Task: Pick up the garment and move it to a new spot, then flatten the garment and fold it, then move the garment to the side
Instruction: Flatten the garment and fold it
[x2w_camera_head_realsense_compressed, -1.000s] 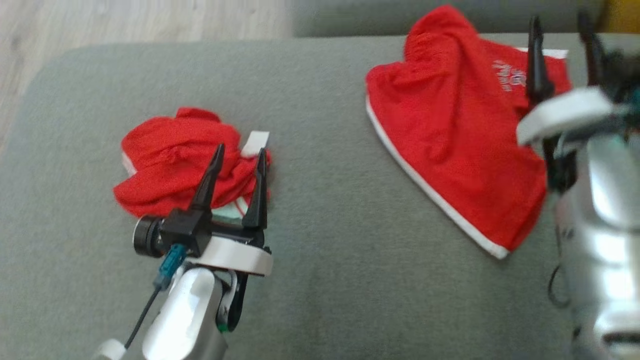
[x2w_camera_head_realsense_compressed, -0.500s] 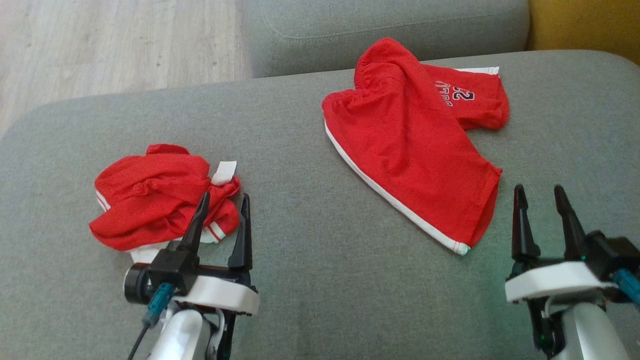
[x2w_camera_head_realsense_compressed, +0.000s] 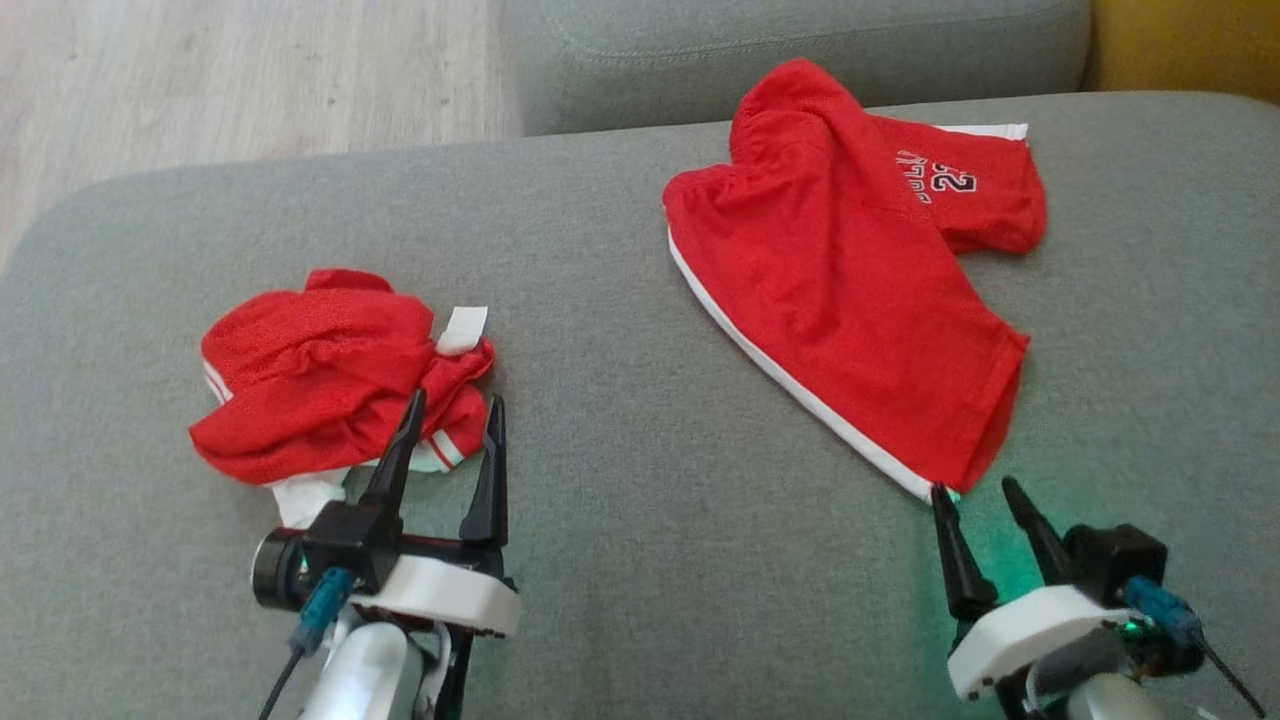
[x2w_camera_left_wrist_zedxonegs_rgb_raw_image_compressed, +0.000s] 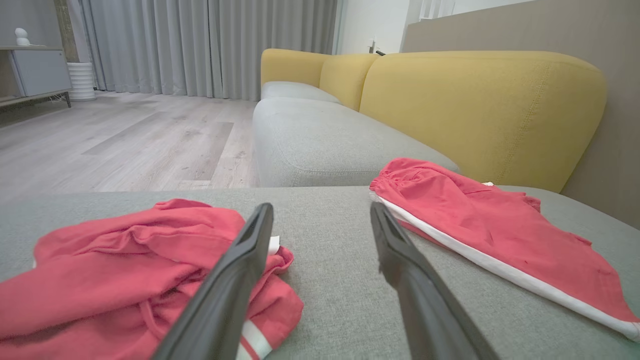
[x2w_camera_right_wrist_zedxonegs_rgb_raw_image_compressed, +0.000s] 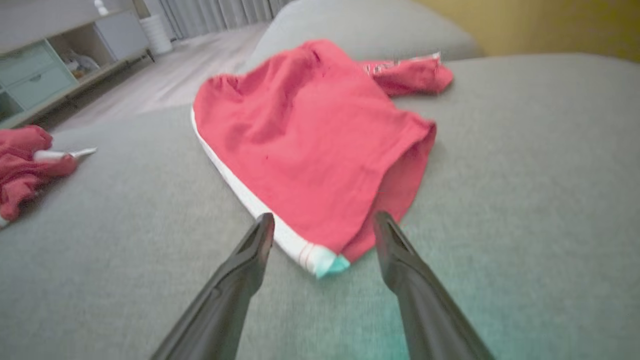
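Head view: a broad grey fabric sofa cushion carries two garments, well apart. A crumpled red garment with white stripes lies bunched at the left. A pair of red mesh shorts with white side trim and a printed number lies spread at the right, its far edge near a second grey cushion. The left gripper sits at the near edge of the crumpled garment, its fingers spread apart and holding nothing. The right gripper sits at the near corner of the shorts, fingers likewise apart and empty, with a green glow on the fabric beside it. Pale wooden floor shows at the upper left.

Left wrist view: the two dark fingers stand wide. One overlaps the edge of the crumpled garment and the other is over bare cushion. The shorts lie off to the right below a yellow upholstered backrest, and grey curtains hang in the background.

Right wrist view: the white-trimmed corner of the shorts lies between the parted fingers, near their tips. Whether either finger touches it cannot be told. The crumpled garment is at the far left edge.
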